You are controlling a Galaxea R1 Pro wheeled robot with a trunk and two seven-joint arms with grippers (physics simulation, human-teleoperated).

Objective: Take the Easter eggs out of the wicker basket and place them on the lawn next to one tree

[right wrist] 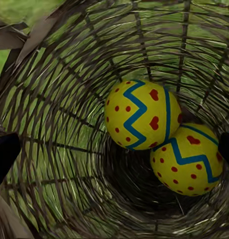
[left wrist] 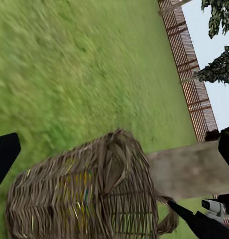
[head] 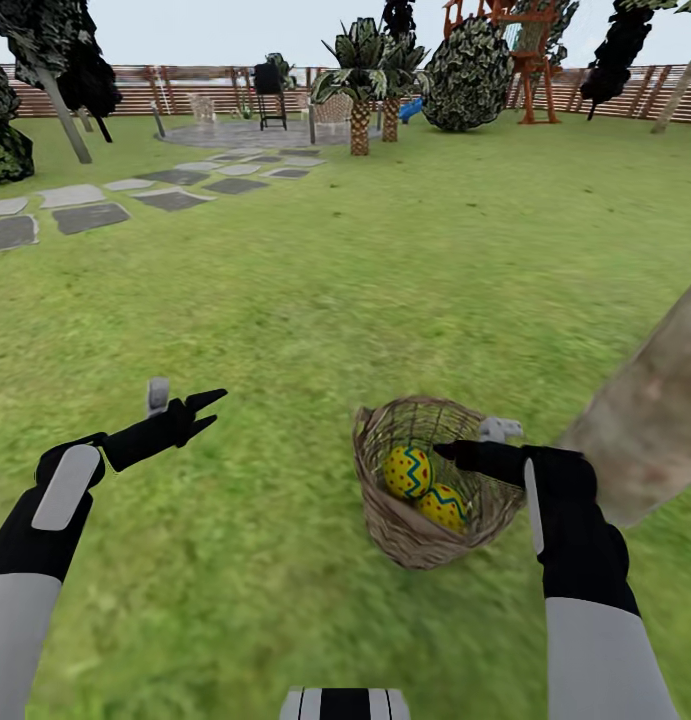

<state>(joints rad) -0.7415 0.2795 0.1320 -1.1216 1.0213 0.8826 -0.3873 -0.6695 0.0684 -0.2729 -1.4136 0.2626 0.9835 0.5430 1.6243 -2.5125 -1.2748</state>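
The brown wicker basket (head: 405,540) stands on the lawn (head: 385,280), tipped a little, right beside a thick pale tree trunk (head: 650,420). Two yellow Easter eggs (head: 408,471) (head: 443,506) with blue zigzags lie inside, touching; a third is not visible. My right gripper (head: 455,452) hangs open at the basket's mouth, over the rim. Its wrist view looks down the woven wall (right wrist: 59,124) at both eggs (right wrist: 139,114) (right wrist: 189,159), with nothing between its fingertips (right wrist: 5,159). My left gripper (head: 210,410) is open above bare grass, left of the basket (left wrist: 79,199).
Grey stepping stones (head: 90,215) run at the far left toward a round patio (head: 245,133). Short palms (head: 360,90), a dark bush (head: 470,75) and a playset (head: 530,60) stand before the slatted fence (head: 185,90). Open grass lies ahead and left.
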